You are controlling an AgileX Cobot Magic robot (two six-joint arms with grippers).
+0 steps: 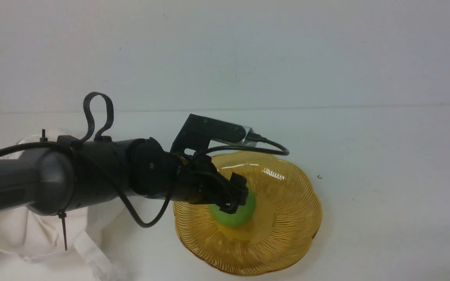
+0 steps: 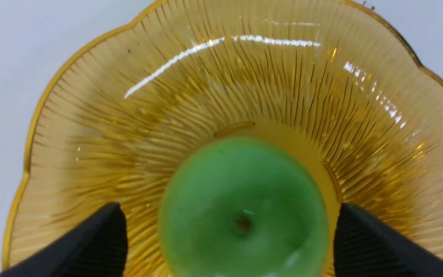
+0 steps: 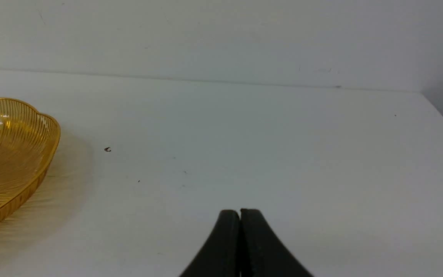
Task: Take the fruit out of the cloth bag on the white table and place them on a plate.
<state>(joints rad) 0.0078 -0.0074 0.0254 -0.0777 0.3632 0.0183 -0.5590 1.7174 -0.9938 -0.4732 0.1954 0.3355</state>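
Front view: left hand (image 1: 234, 193) sits low over the translucent amber scalloped ribbed plate (image 1: 287, 218), right above the glossy round green apple (image 1: 234, 218), which rests at the plate's flat centre. The soft off-white cloth bag (image 1: 22, 234) is slumped on the white desk (image 1: 385, 195) under the left arm, beside the plate. Left wrist view: black fingers (image 2: 98, 238) are spread wide, one each side of the apple with a gap on both sides, so it reads as let go. Best exit: fingers wide, lift straight up so neither nudges the apple into rolling, and clear the rim before swinging to the bag. Right wrist view: right hand (image 3: 240, 231) is pinched closed, empty, off to the plate's side. Yellow-orange piece not visible anywhere.
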